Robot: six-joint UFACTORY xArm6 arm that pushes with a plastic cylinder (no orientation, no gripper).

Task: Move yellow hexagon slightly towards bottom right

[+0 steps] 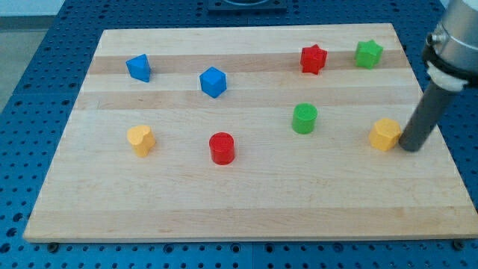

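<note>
Blue perforated metal surrounds a pale wooden desk (246,202), whose grain bands run left to right. No brand, label or writing can be read anywhere on it.

8 small blocks sit on the wood. The yellow hexagon (385,134) lies at the right, about midway between the far and near edges. It rests flat, with 1 corner turned toward the near edge; it is squat, with no clear long axis. My tip (410,146) stands just to the right of it, touching or almost touching its right side; I cannot tell which. The dark rod leans up and to the right, out of view. The arm carries no fingers, so nothing opens or closes.

Far from the hexagon, a green star (368,54) and a red star (314,59) sit near the far right edge. A green cylinder (304,118) stands left of the hexagon, well apart. A red cylinder (222,148) sits near the middle, and a yellow heart (140,139) lies at the left. 2 blue blocks occupy the far left: a blue cube (213,81) and another blue block (139,67) whose shape I cannot make out.
</note>
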